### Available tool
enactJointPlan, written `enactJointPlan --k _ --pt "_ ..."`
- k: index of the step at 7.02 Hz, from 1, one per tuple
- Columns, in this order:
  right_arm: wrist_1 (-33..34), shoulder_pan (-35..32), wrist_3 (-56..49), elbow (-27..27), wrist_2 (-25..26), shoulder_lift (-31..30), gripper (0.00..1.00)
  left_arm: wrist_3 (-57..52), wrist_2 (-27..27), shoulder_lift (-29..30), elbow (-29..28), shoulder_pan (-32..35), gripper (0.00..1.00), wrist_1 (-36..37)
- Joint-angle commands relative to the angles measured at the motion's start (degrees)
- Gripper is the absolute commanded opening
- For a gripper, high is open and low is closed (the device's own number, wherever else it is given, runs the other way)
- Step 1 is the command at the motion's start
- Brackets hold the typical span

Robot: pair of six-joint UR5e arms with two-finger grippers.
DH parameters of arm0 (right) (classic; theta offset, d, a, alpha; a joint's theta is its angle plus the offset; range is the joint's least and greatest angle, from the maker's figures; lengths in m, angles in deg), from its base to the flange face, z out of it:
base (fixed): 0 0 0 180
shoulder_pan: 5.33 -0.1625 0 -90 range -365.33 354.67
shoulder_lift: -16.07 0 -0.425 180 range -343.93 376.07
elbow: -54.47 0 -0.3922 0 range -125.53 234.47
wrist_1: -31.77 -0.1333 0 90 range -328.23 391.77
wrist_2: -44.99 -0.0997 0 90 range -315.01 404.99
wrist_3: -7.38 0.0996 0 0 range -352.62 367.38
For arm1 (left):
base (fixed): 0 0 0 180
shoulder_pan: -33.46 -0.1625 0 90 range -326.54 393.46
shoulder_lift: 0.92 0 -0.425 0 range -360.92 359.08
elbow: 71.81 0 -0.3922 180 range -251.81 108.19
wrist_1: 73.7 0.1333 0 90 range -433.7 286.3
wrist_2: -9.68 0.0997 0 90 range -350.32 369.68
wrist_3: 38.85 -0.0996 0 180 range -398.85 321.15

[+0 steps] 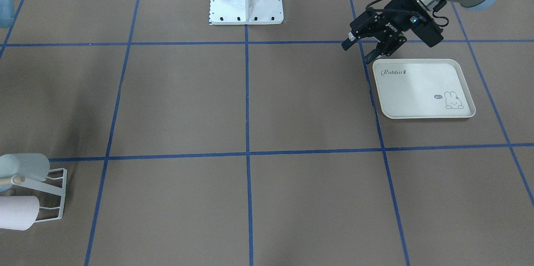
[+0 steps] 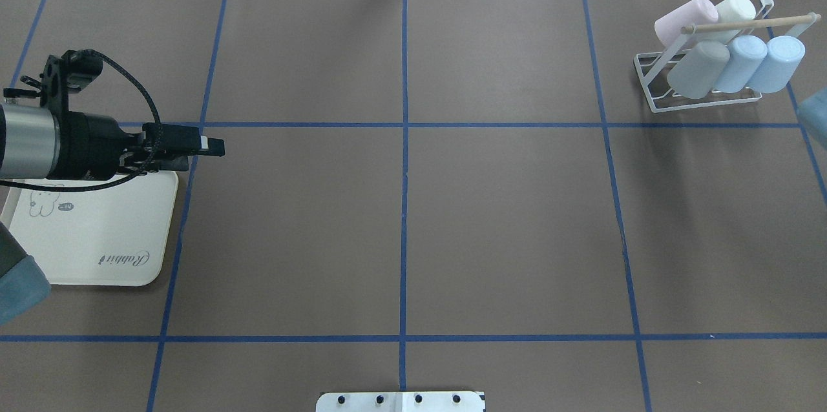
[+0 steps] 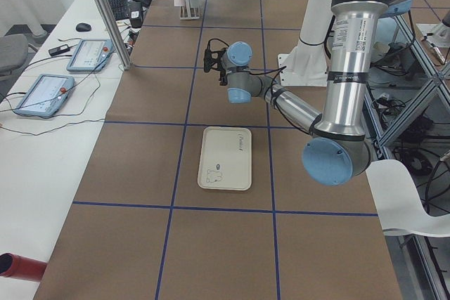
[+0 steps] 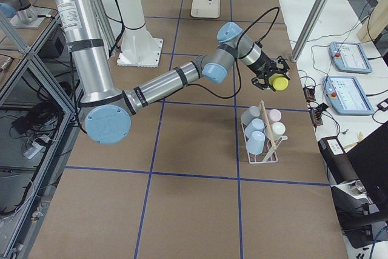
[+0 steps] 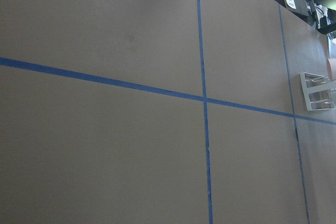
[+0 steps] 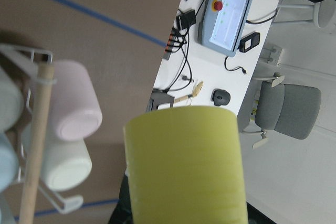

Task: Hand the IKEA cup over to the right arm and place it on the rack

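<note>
left black gripper (image 1: 357, 52): jaws apart, empty | right black gripper (image 4: 274, 79): arm outstretched, yellow plastic cup (image 6: 184, 166) between jaws

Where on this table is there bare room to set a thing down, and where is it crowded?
The middle is bare: the taped squares between the tray and the rack. The tray itself holds nothing, though the left gripper hangs by its edge. Crowded: the rack's corner, with five cups on it and the right gripper holding a yellow cup beside it.

Frame edges cut off the rack (image 1: 52, 191) and IKEA cup (image 6: 184, 166)
</note>
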Motion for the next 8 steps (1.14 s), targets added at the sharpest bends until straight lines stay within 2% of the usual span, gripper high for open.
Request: enactJointPlan --k 1,3,4,5,6,8 --pt "0.4 -1.1 -17.6 6.0 8.9 0.6 0.00 0.0 0.2 -0.1 0.0 0.0 1.00 -0.1" --pt "0.5 -0.9 -26.7 10.9 13.1 2.9 0.00 0.0 0.5 0.0 0.0 0.0 1.00 -0.2" --pt "0.3 -0.7 -27.3 11.6 15.0 2.8 0.00 0.1 0.6 -0.1 0.0 0.0 1.00 -0.2" --pt "0.6 1.2 -28.4 11.6 19.9 2.7 0.00 0.1 0.6 -0.1 0.0 0.0 1.00 -0.2" --pt "0.1 2.8 -29.9 12.7 21.5 3.0 0.00 0.1 0.6 -0.1 0.0 0.0 1.00 -0.2" --pt "-0.8 4.5 -29.8 13.5 21.3 3.0 0.00 0.2 0.6 -0.1 0.0 0.0 1.00 -0.2"
